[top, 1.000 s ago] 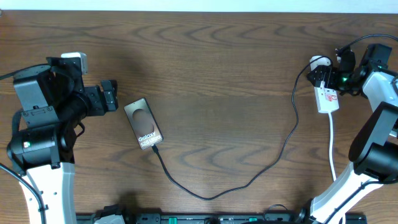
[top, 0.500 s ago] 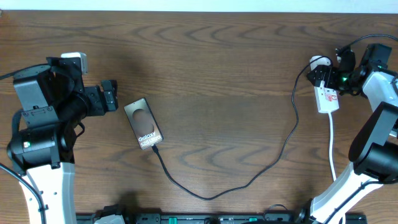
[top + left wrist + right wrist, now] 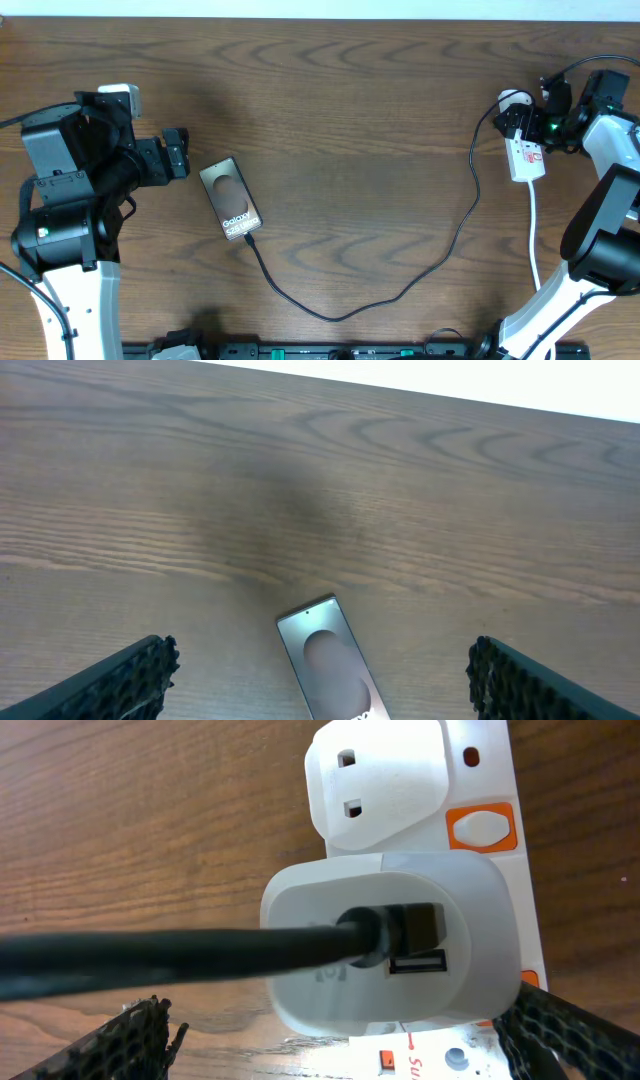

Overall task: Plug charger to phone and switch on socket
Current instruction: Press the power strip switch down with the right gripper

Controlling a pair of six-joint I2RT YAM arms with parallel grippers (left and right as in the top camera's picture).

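The right gripper [image 3: 340, 1020] has its jaws wide and empty, straddling the white adapter [image 3: 330, 890] of the charger [image 3: 150, 955] on the socket [image 3: 527, 162]. Best press one fingertip squarely on the orange switch [image 3: 481, 828] beyond the jaws, though I cannot tell which outlet it governs. The left gripper [image 3: 320, 670] also gapes wide, with the phone [image 3: 230, 198] ahead between its jaws. Only the overhead view shows the cable reaching the phone.

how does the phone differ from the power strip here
Colour: the phone is a silver slab; the power strip is white with red-orange marks. Place: the phone lies left of centre, the power strip at the far right. Pose: the phone is tilted, the power strip nearly straight in the overhead view. Both lie flat on the table, linked by the black cable.
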